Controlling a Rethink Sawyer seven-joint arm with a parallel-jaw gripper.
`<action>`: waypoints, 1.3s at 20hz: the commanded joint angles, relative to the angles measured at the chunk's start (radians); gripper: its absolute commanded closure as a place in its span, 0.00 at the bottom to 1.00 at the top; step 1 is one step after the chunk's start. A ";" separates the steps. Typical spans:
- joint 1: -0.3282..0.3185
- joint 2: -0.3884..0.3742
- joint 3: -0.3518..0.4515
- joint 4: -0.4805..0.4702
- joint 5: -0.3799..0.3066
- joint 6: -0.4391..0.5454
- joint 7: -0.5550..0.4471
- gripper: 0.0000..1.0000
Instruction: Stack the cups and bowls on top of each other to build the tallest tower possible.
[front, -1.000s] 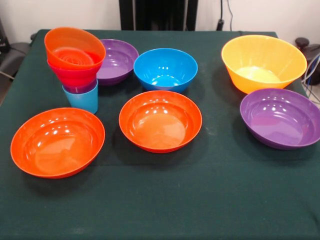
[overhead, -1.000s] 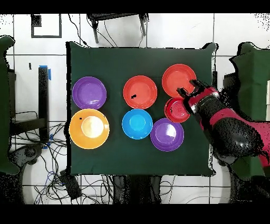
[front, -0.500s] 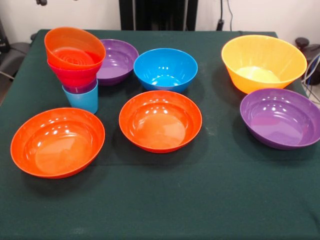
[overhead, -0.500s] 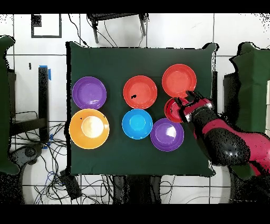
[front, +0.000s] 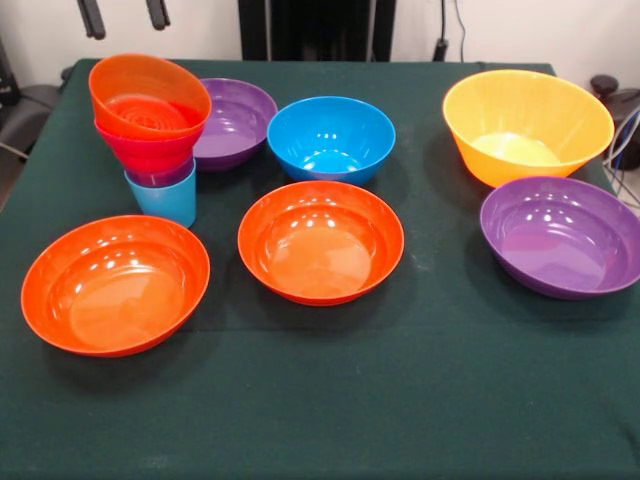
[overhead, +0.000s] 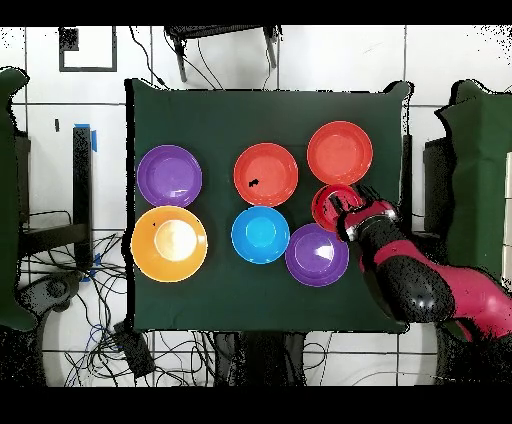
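Gripper (front: 125, 17) hung with fingers spread, empty, at 12 o'clock above the tower (front: 150, 125); tower stood at the table's (front: 320, 420) 10 o'clock. Likely between placements; next pick judged the tower's top orange bowl

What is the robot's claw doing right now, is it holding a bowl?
Gripper: open, holding nothing, its two fingertips apart above the tower.

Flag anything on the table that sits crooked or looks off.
The tower stands out: its top orange bowl sits tilted, rim tipped toward the camera instead of level, above the pink bowl and the light blue cup. The loose bowls around it sit flat and upright. Nothing looks spilled or broken.
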 joint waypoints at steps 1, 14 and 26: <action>0.102 0.049 -0.179 0.081 -0.097 -0.127 0.207 0.00; 0.090 -0.159 -0.181 0.199 -0.001 -0.185 0.210 0.00; -0.098 -0.384 0.068 0.301 0.177 -0.044 0.163 0.00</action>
